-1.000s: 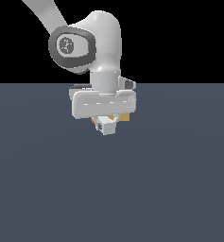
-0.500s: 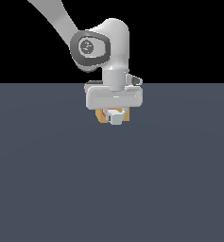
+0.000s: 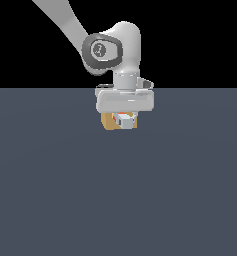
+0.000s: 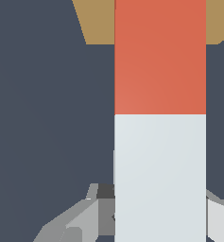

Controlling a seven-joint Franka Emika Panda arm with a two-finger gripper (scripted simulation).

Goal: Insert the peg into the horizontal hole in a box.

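Hand [image 3: 124, 119] pinching the peg [image 4: 159, 118] by its white half; red-orange half points at the tan box [image 3: 110, 121], which sits on the bench [image 3: 118, 200] directly behind.

A flat slate-grey floor [image 3: 118, 190] fills the lower part of the exterior view, plain and even in tone (no marks, seams or texture show on it). It meets a solid black backdrop [image 3: 200, 40] along a straight level line across the whole picture, a little above the middle. No shadow darkens the floor just below that line, near the centre. In the wrist view the same slate-grey floor [image 4: 42, 104] shows as a smooth, unbroken field, slightly lighter in places, with nothing lying loose on it.
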